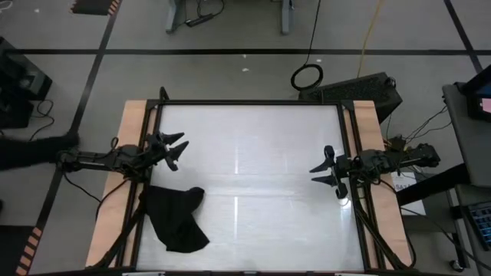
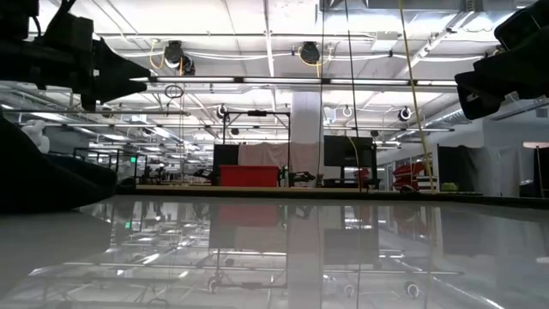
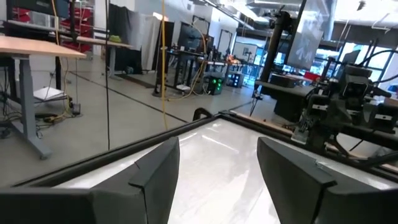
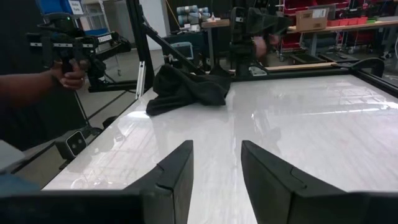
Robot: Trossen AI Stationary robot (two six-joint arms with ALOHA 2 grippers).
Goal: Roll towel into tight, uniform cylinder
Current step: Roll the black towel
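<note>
High view shows the towel lying in a crumpled heap at the left front of the counter — no rolling done yet, so it needs flattening first. Left hand hovers just behind it, fingers spread, empty. Right hand waits well apart — parted, holding nothing.
</note>
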